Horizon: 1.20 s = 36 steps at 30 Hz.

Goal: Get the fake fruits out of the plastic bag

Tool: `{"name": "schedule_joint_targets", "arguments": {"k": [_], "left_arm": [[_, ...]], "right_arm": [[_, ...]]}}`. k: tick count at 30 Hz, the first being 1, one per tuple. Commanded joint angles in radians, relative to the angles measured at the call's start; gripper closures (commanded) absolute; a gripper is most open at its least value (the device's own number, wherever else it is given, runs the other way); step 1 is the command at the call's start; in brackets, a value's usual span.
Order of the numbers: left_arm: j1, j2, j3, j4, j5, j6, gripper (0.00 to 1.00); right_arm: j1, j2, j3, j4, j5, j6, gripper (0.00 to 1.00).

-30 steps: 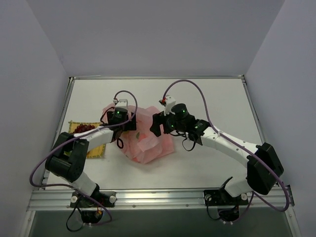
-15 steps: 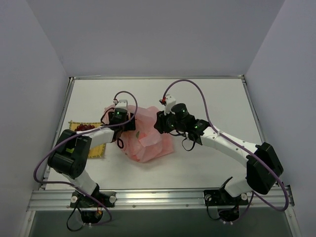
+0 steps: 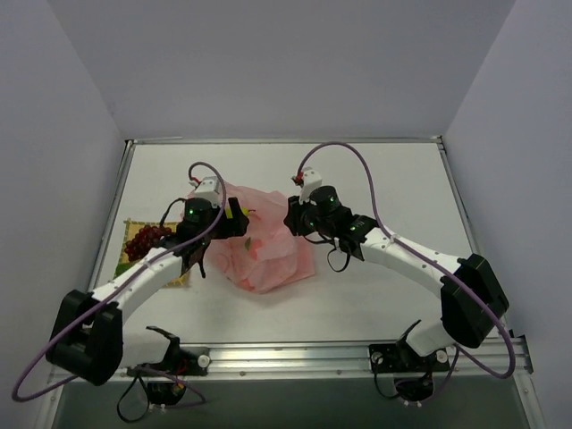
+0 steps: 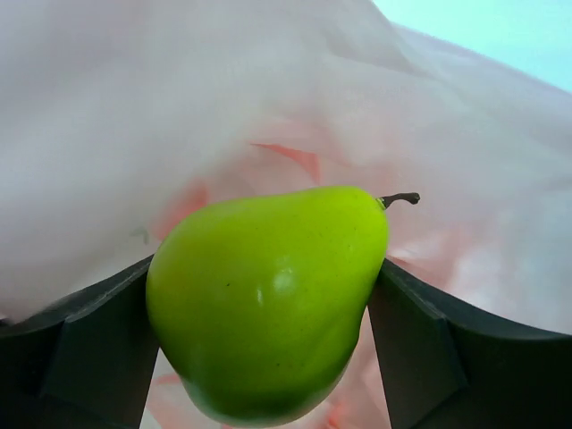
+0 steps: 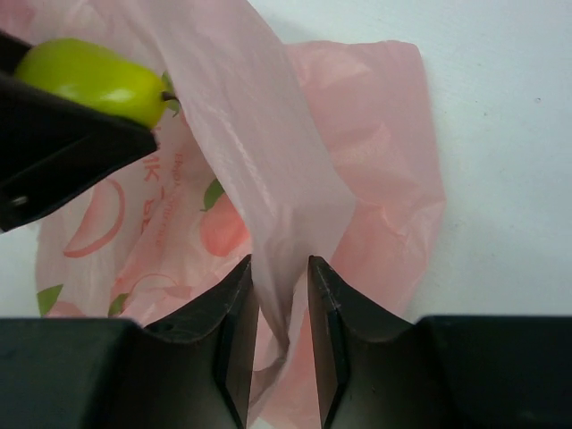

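- Left wrist view, closest in: the left gripper [image 4: 264,344] has a dark finger on each flank of a green pear [image 4: 268,295]. The fingers stand wide, clamped on the fruit, and its stem points right. Only this view shows the contact on both sides.
- Behind the pear there is only the pink film of the plastic bag [image 4: 179,107].
- Right wrist view: the right gripper [image 5: 281,335] has its fingers narrow, pinching an upright fold of the bag between them. This pinch cannot be made out from above.
- Same view, upper left: the pear sits above the bag in the other arm's finger. Peach-and-leaf shapes show on the film; I cannot tell whether they are print or fruit inside.
- Top view adds the layout. The bag lies crumpled mid-table [image 3: 402,179], between the two grippers.
- The pear is mostly hidden from above by the left wrist.
- Left arm: its base is at the near edge and it stretches forward and to the right, wrist at the bag's left rim.
- Right arm: elbow out to the right, forearm angled left, wrist at the bag's far right corner.
- Left of the bag, dark red grapes [image 3: 147,239] rest on a yellow mat [image 3: 134,227], just beside the left forearm.
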Motion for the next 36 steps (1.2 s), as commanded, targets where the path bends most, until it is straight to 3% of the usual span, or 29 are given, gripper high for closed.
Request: {"name": "schedule_joint_targets", "arguments": {"k": [1,4,7,11,13,19,25,36], "left_arm": [[0.001,-0.133,0.036,-0.114,0.163,-0.070,0.66],[0.001,-0.257,0.041,-0.206,0.247,-0.101,0.66],[0.004,-0.407,0.062,-0.374,0.211,-0.096,0.66],[0.009,-0.610,0.082,-0.632,-0.062,-0.131,0.66],[0.010,-0.704,0.071,-0.735,-0.241,-0.189,0.60],[0.013,-0.738,-0.027,-0.887,-0.472,-0.355,0.56],[0.018,-0.706,-0.139,-0.813,-0.619,-0.438,0.47],[0.062,-0.415,-0.182,-0.490,-0.573,-0.340,0.34]], "right_arm": [[-0.008,0.012,0.010,0.056,0.056,0.007,0.76],[-0.019,0.015,0.005,0.062,0.082,0.008,0.77],[-0.037,0.011,-0.006,0.070,0.078,0.010,0.77],[-0.077,-0.012,-0.039,0.100,0.039,0.015,0.78],[-0.096,-0.020,-0.050,0.110,0.019,0.024,0.78],[-0.106,-0.049,-0.082,0.124,-0.005,0.021,0.77],[-0.108,-0.060,-0.101,0.140,-0.033,0.028,0.77],[-0.109,-0.061,-0.112,0.144,-0.044,0.028,0.77]]}}
